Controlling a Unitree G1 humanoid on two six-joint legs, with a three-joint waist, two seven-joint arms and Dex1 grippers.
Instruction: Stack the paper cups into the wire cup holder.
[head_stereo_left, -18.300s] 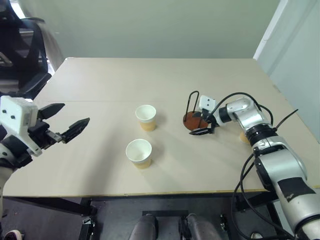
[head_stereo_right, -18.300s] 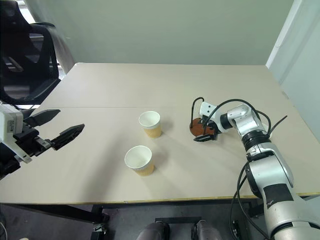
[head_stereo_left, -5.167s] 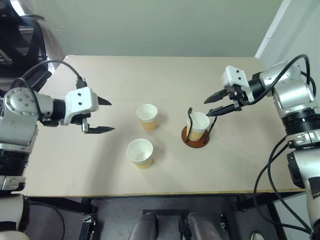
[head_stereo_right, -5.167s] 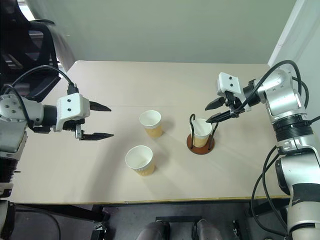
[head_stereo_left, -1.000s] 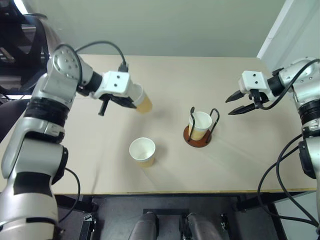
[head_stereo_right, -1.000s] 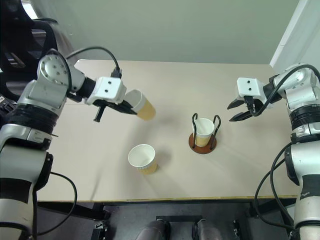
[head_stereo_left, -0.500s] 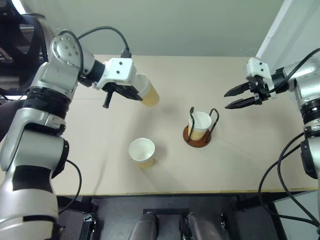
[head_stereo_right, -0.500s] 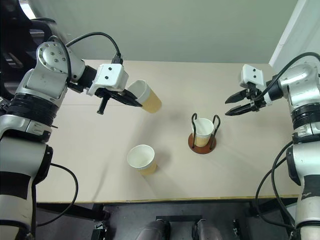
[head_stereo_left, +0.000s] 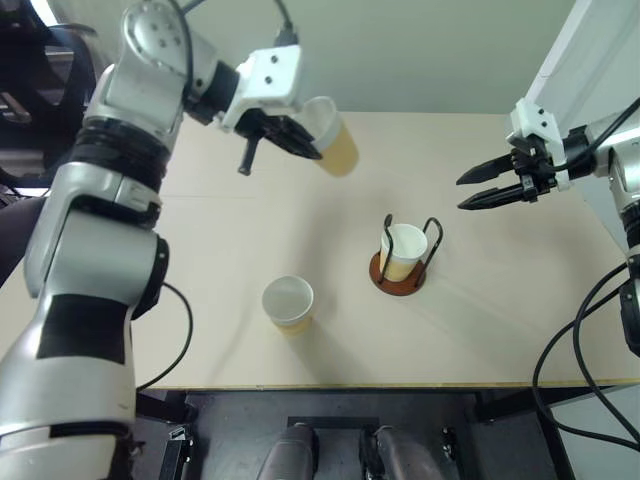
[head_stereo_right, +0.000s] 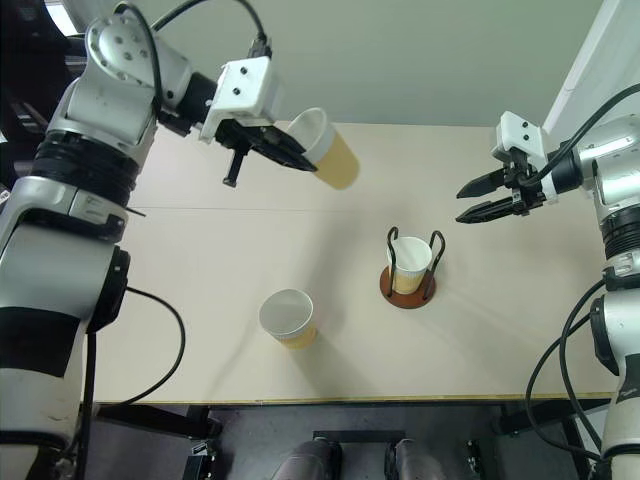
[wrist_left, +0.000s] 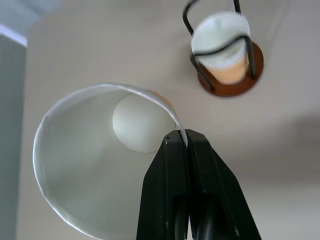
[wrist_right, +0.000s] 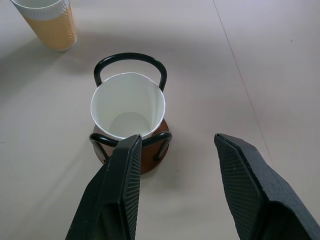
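Beige and plain, the table (head_stereo_left: 200, 260) stood before a pale green wall (head_stereo_right: 420, 60), and no brand, label or writing could be read on any object.

On the table the wire cup holder (head_stereo_left: 400, 275) stood upright on its reddish-brown disc base, with one paper cup (head_stereo_left: 403, 248) sitting inside, between the black wire loops. A second paper cup (head_stereo_left: 288, 303) stood upright on the table, to the left of the holder and nearer to the front edge, well apart from it.

The third paper cup (head_stereo_right: 325, 150) was in the air above the far part of the table, tilted, with its open mouth turned toward the left arm. The left gripper (head_stereo_right: 290, 150) held it by the rim: in the left wrist view its two black fingers (wrist_left: 172, 190) were pressed together with the cup wall pinched between them, and the holder with its cup appeared beyond.

The right gripper (head_stereo_left: 485, 188) hung above the right side of the table, apart from the holder, pointing toward the left. Its jaws stood moderately apart and held nothing; in the right wrist view the holder appeared beyond the tip of its left finger.
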